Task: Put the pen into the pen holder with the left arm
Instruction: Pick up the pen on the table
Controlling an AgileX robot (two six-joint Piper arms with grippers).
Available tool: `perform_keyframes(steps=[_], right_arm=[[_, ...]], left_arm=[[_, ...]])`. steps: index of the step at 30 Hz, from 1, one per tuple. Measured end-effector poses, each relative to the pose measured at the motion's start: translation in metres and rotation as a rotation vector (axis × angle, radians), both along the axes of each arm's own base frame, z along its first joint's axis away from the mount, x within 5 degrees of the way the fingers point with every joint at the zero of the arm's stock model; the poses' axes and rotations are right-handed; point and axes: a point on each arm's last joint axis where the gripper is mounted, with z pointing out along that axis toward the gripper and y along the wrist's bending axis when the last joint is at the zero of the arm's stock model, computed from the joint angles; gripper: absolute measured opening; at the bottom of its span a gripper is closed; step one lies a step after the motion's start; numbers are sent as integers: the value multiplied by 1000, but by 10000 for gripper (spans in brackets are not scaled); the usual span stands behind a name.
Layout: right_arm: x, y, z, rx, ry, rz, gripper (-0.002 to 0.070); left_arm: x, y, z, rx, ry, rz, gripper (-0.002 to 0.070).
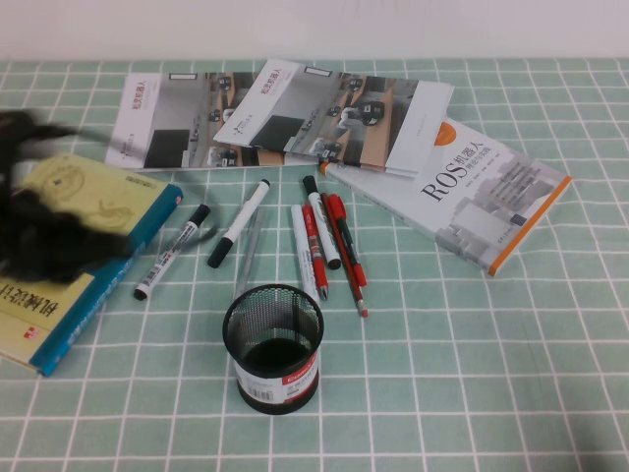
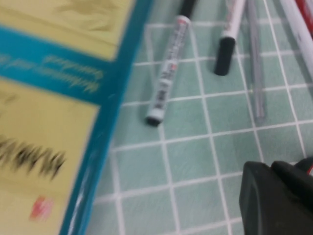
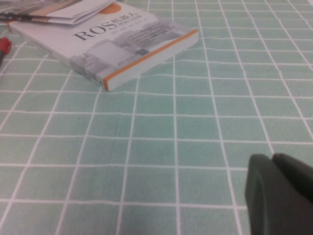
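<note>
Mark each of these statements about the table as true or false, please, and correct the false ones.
1. The pen is already inside the pen holder. False: it lies flat on the cloth, beside the yellow book.
2. The pen holder stands upright. True.
3. The left gripper holds the pen. False: it is above the cloth, apart from the pen, with nothing in it.
4. The ROS book lies on the robot's right side. True.
5. The right gripper rests on the ROS book. False: it hovers over bare cloth, away from the book.
</note>
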Motion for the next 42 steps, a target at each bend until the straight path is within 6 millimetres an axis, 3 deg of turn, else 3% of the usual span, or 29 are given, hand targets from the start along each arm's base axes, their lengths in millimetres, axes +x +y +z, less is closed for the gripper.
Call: perform_keyframes(steps=[4,9,14,24,32,42], right_arm=[[0,0,0,0,0,0,-20],[0,0,0,0,0,0,-20],[0,0,0,0,0,0,-20],[0,0,0,0,0,0,-20],[0,0,0,0,0,0,-20],[0,0,0,0,0,0,-20]], left_arm=[[52,-28,-4,49,124,-106,-3],[105,-47,-21,102,271,-186,-3],[139,-55,-32,134,306,-213,-3],[157,-51,-68,267,350,-258,6],[163,-51,-83,309,336,-322,221],[169,-56,-104,332,349,-334,253]])
